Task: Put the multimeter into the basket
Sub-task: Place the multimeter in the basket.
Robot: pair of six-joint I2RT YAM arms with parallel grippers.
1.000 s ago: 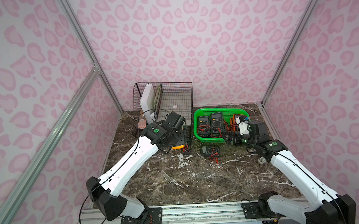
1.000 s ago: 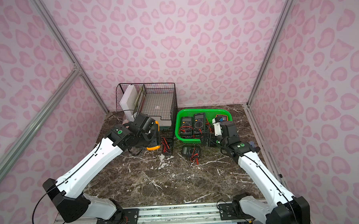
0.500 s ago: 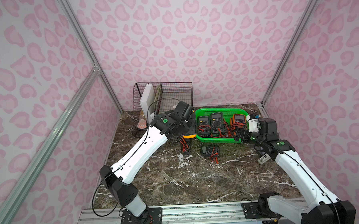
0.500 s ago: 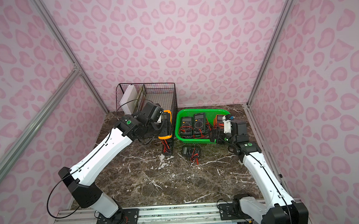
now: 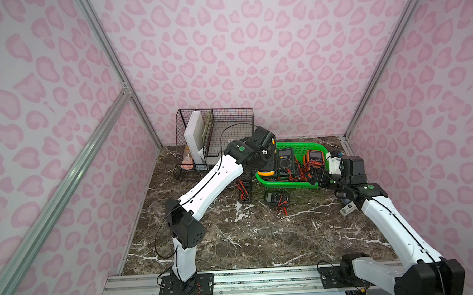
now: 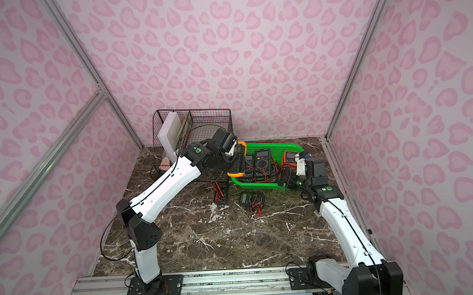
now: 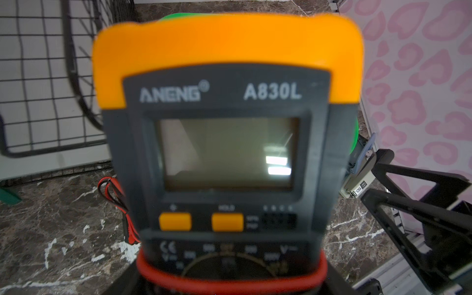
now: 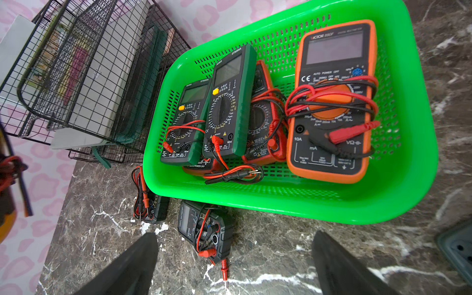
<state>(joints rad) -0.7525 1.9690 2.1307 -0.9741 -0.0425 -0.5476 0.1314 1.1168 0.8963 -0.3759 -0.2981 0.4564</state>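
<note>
One multimeter (image 7: pixel 224 150), rigid, probably light (rubbery yellow sleeve should resist slipping), clamped at its dial end by left gripper (image 6: pixel 233 159) over basket's (image 8: pixel 281 204) left end; right gripper (image 8: pixel 235 263) jaws apart, empty.

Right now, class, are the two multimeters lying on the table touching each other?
Apart: the right wrist view shows bare marble between the slimmer multimeter and the wider multimeter.

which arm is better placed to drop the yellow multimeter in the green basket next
Left. The left gripper is shut on the yellow multimeter, holding it at the rim of the basket, so it probably only needs to lower and release. The right gripper is open and empty beside the basket.
</note>
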